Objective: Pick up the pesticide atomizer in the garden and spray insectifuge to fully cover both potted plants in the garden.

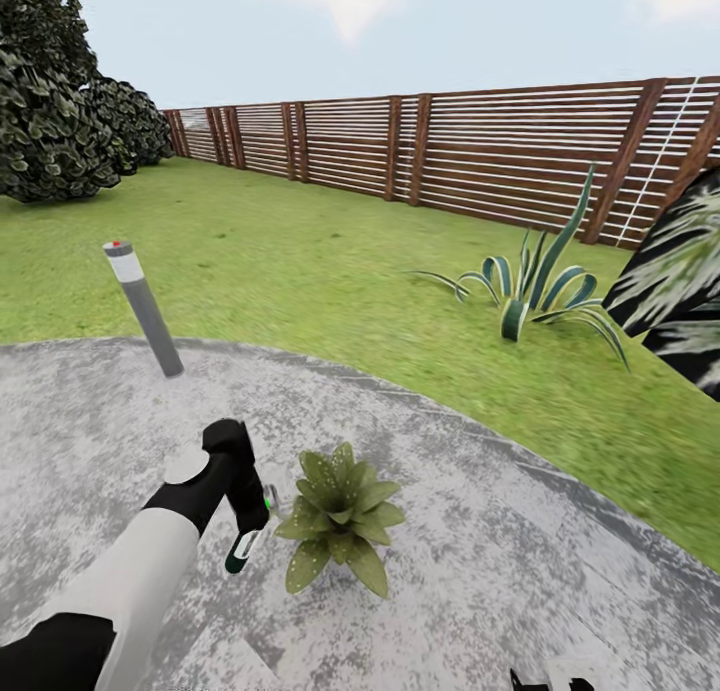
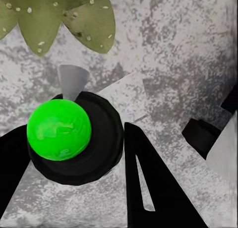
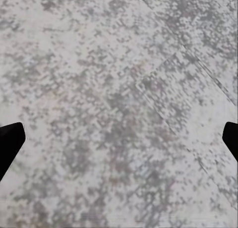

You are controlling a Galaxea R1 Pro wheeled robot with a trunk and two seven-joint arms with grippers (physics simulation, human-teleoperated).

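Pesticide atomizer [image 1: 243, 543] is pinched in the left gripper [image 1: 250, 519], just left of a potted plant [image 1: 340, 516] on the paved circle [image 1: 480, 571]. The right gripper [image 3: 119, 139] is held spread wide above paving. Bollard light [image 1: 143, 308] is stood far left.

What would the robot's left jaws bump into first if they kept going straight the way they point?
Probably the grey paving: the left gripper, holding the pesticide atomizer, points downward, with the potted plant just beside that line.

Mottled grey paving [image 1: 520, 561] at 6 o'clock, lawn [image 1: 300, 261] beyond, slat fence [image 1: 450, 151] at 12 to 2, grey bollard light [image 1: 143, 306] at 9, dark shrubs [image 1: 60, 101] at 10, pale sky [image 1: 400, 31]
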